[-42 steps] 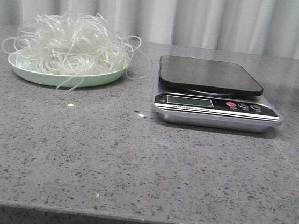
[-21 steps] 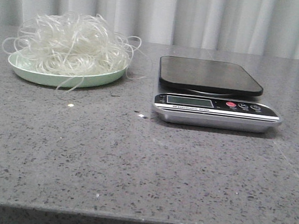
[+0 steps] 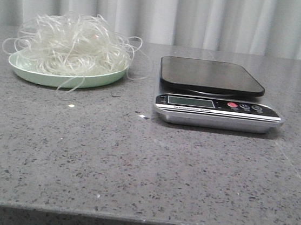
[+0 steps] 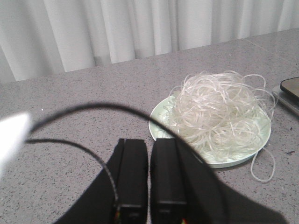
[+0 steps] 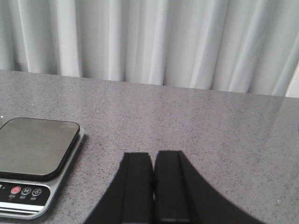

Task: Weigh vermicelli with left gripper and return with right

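Note:
The vermicelli [image 3: 71, 42] is a fluffy whitish tangle heaped on a pale green plate [image 3: 62, 79] at the back left of the table, with a few strands hanging over the rim. A kitchen scale [image 3: 212, 76] with a dark, bare platform stands to its right. Neither gripper shows in the front view. In the left wrist view my left gripper [image 4: 149, 140] hovers short of the plate [image 4: 224, 162], apart from the vermicelli [image 4: 217, 109], jaws shut with nothing between them. My right gripper [image 5: 153, 153] is shut and empty over bare table, to the right of the scale [image 5: 35, 147].
The grey speckled tabletop [image 3: 145, 161] runs to a front edge near the camera. A white curtain [image 3: 205, 15] hangs behind the table. A black cable [image 4: 84, 108] arcs across the left wrist view. The scale's display [image 3: 191, 101] and buttons face the front.

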### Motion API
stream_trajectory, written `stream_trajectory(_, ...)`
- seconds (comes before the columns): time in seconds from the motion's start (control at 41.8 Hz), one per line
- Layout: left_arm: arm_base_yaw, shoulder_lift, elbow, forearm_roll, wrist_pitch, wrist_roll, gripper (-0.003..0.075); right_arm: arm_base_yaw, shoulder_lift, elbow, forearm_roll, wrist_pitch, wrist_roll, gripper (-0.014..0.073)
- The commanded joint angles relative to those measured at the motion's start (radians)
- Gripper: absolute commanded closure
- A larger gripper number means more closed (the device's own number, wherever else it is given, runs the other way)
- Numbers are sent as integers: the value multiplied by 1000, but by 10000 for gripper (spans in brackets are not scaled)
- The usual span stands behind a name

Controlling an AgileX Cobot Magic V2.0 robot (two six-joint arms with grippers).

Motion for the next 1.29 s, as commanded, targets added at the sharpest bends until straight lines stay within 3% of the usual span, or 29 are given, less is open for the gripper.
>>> stream_trajectory(0.0, -7, 1, -27, -3, -70, -9, 583, -7, -16, 8, -6, -76, 12, 441)
stream_trajectory(1.267, -3, -36, 22, -26, -114, -9, 584, -7, -19, 23, -6, -87, 12, 443)
